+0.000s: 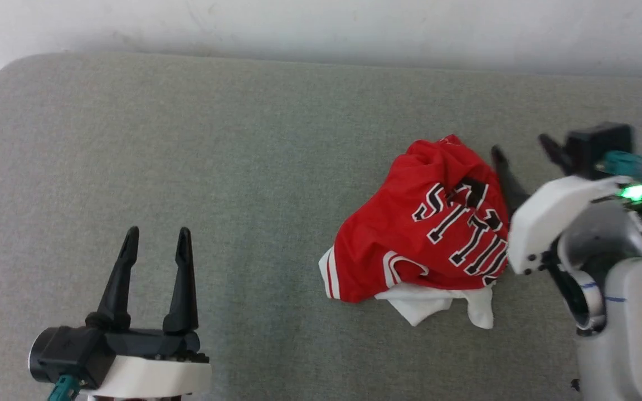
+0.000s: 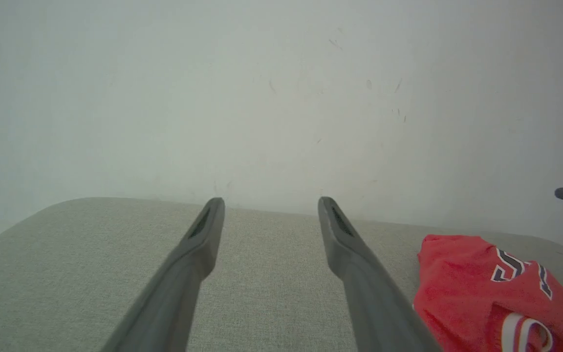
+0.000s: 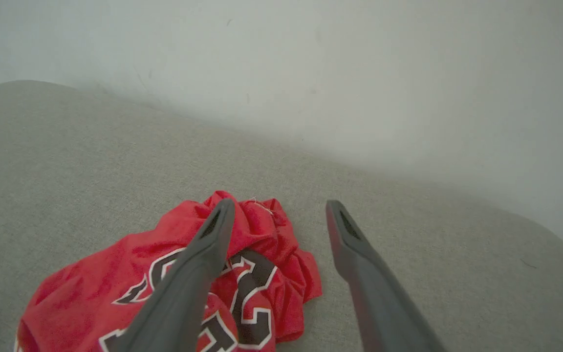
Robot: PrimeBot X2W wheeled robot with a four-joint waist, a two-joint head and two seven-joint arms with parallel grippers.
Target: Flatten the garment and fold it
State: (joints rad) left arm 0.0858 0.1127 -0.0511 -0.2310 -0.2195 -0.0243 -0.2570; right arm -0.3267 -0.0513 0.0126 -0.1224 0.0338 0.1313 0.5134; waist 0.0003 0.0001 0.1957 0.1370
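Observation:
The garment (image 1: 427, 228) lies crumpled in a heap on the grey cushion, right of centre: red cloth with black white-outlined letters, striped trim and white fabric at its near edge. My right gripper (image 1: 521, 146) hovers just right of the heap's far side, open and empty. In the right wrist view the garment (image 3: 91, 283) sits under and left of the right gripper (image 3: 279, 208). My left gripper (image 1: 156, 234) stands open at the lower left, well away from the cloth. The left wrist view has the left gripper (image 2: 269, 203) apart over bare cushion, with the garment (image 2: 472, 288) at the right edge.
The grey fabric cushion (image 1: 187, 139) spans the whole work area, with a rounded far-left corner. A pale wall (image 1: 321, 28) runs right behind its far edge. My right arm's white forearm (image 1: 555, 217) stands at the garment's right side.

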